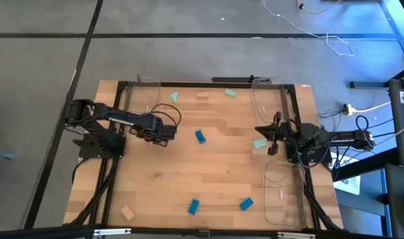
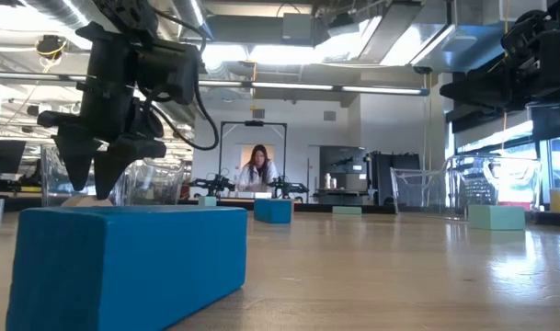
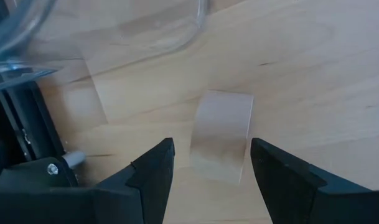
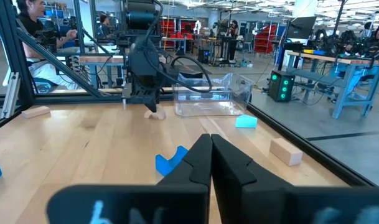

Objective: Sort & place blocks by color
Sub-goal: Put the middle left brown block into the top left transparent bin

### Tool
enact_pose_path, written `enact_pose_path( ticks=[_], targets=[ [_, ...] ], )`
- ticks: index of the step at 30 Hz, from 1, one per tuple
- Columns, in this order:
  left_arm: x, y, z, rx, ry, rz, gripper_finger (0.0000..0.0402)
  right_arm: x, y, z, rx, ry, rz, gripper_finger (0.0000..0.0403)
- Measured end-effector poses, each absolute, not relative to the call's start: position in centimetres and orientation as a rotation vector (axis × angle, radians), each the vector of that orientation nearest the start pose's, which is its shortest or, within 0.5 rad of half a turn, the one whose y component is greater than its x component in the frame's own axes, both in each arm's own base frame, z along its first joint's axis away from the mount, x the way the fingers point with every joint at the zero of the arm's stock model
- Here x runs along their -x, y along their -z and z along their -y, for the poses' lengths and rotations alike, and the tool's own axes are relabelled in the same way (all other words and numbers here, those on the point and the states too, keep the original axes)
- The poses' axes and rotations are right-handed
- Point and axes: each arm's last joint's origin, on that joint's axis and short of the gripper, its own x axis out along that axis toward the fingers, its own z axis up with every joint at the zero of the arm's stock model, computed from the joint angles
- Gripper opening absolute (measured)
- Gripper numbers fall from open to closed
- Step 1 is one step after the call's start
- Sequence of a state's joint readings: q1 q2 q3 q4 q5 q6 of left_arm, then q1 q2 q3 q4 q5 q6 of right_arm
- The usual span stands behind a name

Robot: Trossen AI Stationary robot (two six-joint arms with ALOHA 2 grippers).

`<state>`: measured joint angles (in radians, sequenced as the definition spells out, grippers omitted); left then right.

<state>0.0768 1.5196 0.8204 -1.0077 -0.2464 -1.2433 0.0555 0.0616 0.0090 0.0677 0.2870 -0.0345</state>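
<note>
Now my left claw (image 3: 211, 163) hangs spread above the bench (image 1: 208, 179), its 2 fingers (image 3: 153, 171) to either side of a tan block (image 3: 220, 137), not touching it. That block lies just beside a clear tray (image 1: 143, 93) at the far left. My right claw (image 4: 209, 155) is pressed together, empty, at the right side near a mint block (image 1: 259, 143). Blue blocks lie mid-bench (image 1: 200, 137) and near the front edge (image 1: 194, 206).

- You get bright, even overhead light across the wooden table (image 1: 208, 172).
- Ceiling strips glare in your low view.
- The nearest blue block (image 2: 123, 262) looks soft.
</note>
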Motion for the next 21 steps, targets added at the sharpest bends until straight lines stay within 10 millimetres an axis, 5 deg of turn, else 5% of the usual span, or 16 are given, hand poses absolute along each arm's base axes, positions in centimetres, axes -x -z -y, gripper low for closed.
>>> enact_pose_path(
  ticks=[21],
  targets=[
    [-20.6,-13.3,-2.3,0.773,-1.22,-1.245,0.0198,-10.0,-16.8,0.3,0.032,0.232,0.011,0.001]
  ],
)
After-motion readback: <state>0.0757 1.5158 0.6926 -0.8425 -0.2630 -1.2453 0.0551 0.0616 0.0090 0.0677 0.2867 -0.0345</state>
